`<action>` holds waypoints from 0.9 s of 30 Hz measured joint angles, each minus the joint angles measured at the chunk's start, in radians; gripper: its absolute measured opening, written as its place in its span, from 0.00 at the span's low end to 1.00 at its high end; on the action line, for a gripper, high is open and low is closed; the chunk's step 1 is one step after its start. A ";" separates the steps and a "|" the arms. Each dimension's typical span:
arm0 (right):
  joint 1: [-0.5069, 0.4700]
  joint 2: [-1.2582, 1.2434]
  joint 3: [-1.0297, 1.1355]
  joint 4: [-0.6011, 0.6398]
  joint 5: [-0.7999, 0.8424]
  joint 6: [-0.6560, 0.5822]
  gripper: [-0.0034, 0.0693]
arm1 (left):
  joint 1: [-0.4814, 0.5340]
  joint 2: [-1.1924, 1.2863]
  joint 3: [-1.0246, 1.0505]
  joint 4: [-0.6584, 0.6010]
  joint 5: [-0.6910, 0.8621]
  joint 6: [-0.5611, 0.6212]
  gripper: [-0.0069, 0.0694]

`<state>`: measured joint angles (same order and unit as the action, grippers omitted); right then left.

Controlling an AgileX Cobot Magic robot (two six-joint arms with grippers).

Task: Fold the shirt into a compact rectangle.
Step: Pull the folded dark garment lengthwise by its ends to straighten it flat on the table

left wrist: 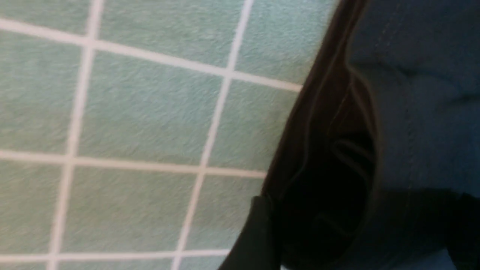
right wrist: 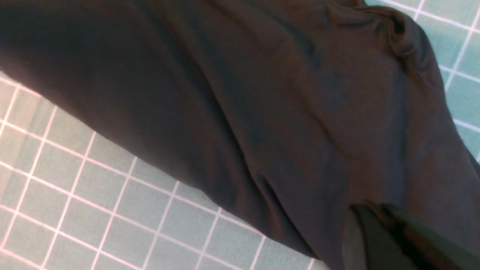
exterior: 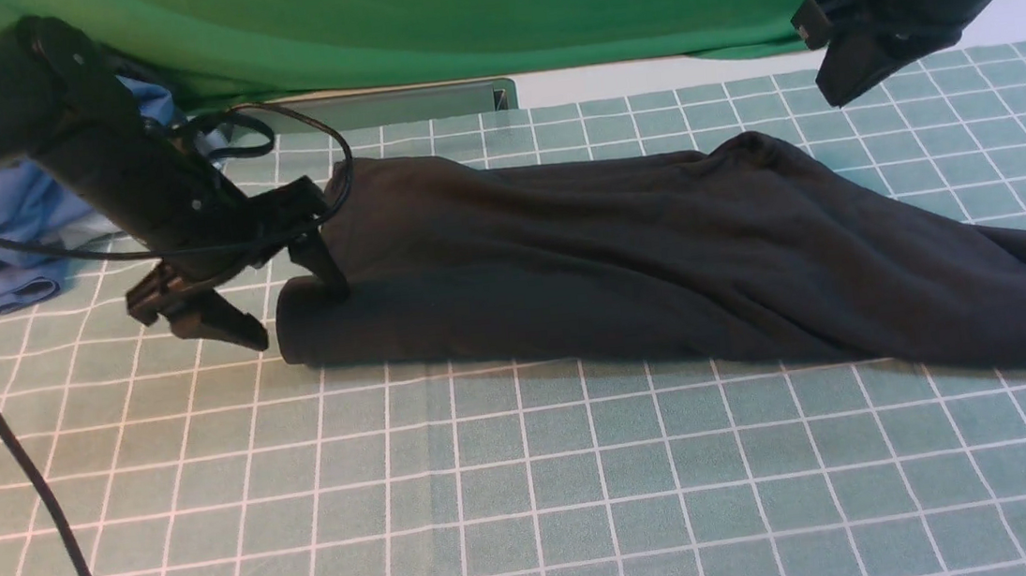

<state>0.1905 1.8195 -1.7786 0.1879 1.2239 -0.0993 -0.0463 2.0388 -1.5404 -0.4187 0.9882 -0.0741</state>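
Note:
The black shirt (exterior: 623, 259) lies as a long folded band across the checked mat, its rolled end at the left and its far part trailing off the right edge. My left gripper (exterior: 284, 301) is open at that left end. One of its fingers (exterior: 328, 273) rests against the shirt's end, the other hangs just off the cloth. In the left wrist view the shirt (left wrist: 412, 112) fills the side beside the left gripper (left wrist: 360, 232). My right gripper (exterior: 841, 82) is shut and raised above the shirt's right part, holding nothing. In the right wrist view the shirt (right wrist: 262, 112) lies beneath the right gripper (right wrist: 375, 228).
A blue garment (exterior: 17, 223) is bunched at the back left behind the left arm. A green backdrop (exterior: 449, 12) hangs along the rear. A black cable (exterior: 11, 449) runs down the left side over the green grid mat (exterior: 495, 497).

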 joint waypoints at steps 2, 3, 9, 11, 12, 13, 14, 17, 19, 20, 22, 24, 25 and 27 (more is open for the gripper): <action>0.000 0.000 0.000 -0.009 0.000 0.014 0.09 | -0.013 0.010 0.000 -0.009 -0.016 0.004 0.83; 0.001 0.000 0.000 -0.011 0.000 0.022 0.09 | -0.018 0.014 0.000 -0.010 -0.022 0.004 0.80; 0.001 0.000 0.000 -0.016 0.000 0.033 0.09 | -0.033 0.024 0.000 -0.035 0.001 0.008 0.40; 0.001 0.000 0.000 -0.016 0.000 0.035 0.09 | -0.033 0.024 0.000 -0.017 0.050 0.019 0.23; 0.001 -0.001 0.000 -0.016 0.000 0.035 0.09 | -0.033 0.024 0.000 -0.017 0.056 0.020 0.22; 0.001 -0.006 0.003 -0.016 0.000 0.035 0.09 | -0.033 0.024 -0.001 0.007 0.100 0.023 0.18; 0.001 -0.019 0.018 -0.016 -0.003 0.035 0.09 | -0.033 0.021 -0.001 0.038 0.145 0.025 0.18; 0.001 -0.081 0.080 -0.019 -0.005 0.028 0.09 | -0.033 -0.003 0.036 0.100 0.193 0.027 0.18; 0.001 -0.126 0.131 -0.041 -0.004 0.023 0.09 | -0.033 -0.032 0.070 0.128 0.197 0.027 0.18; 0.001 -0.151 0.166 -0.053 -0.005 0.023 0.09 | -0.033 -0.055 0.091 0.142 0.200 0.027 0.18; 0.001 -0.215 0.239 -0.088 -0.004 0.020 0.09 | -0.033 -0.111 0.136 0.169 0.205 0.027 0.18; 0.001 -0.262 0.295 -0.111 -0.002 0.020 0.09 | -0.033 -0.153 0.165 0.187 0.207 0.027 0.18; 0.001 -0.298 0.333 -0.123 -0.001 0.020 0.09 | -0.033 -0.196 0.194 0.202 0.207 0.026 0.18; 0.001 -0.337 0.393 -0.137 0.000 0.020 0.09 | -0.033 -0.255 0.245 0.220 0.208 0.022 0.18</action>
<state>0.1914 1.4829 -1.3861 0.0510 1.2235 -0.0796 -0.0795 1.7843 -1.2959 -0.1988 1.1963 -0.0525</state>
